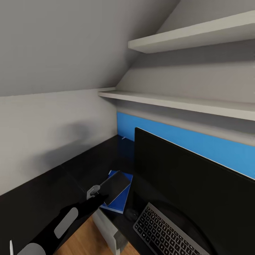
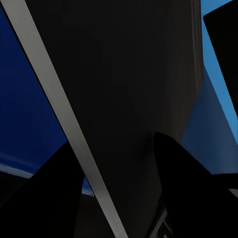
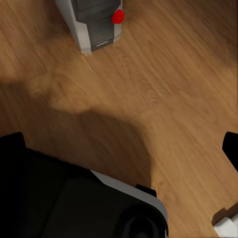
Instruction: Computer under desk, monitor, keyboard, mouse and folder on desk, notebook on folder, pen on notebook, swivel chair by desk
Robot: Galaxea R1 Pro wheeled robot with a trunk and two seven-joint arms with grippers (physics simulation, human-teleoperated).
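Head view, room: grey sloped wall, two white shelves (image 1: 191,33) on the right wall, one above the other.
Head view, table (image 1: 53,177): glossy black L-shaped top w/ bright blue back panel (image 1: 212,147) under the lower shelf.
Head view, monitor (image 1: 187,180): big black screen standing on the table at right, in front of the blue panel.
Head view, keyboard (image 1: 164,232): dark grey frame, black keys, flat on the table just in front of the monitor, angled.
Head view, mouse (image 1: 131,213): small dark oval, hard to see, just beside the keyboard's left end.
Head view, folder (image 1: 120,198): bright blue, flat on the table, left of the monitor, near the mouse.
Head view, notebook (image 1: 115,184): dark grey slab, tilted, over the folder; contact w/ folder can't be told.
Head view, left pincer (image 1: 98,195): black arm reaches in from bottom left; pincer grips the notebook's near edge.
Head view, computer (image 1: 108,230): light-grey tower on the wood floor (image 1: 81,241) below the table edge.
Left wrist view: dark notebook (image 2: 129,89) w/ pale edge strip up close, clamped between black fingers (image 2: 183,173); blue folder (image 2: 25,109) behind.
Right wrist view: wood floor (image 3: 163,89); computer (image 3: 96,25) upright, red button on it. Right pincer (image 3: 119,191): dark finger parts at the frame edges, apart, gripping nothing.
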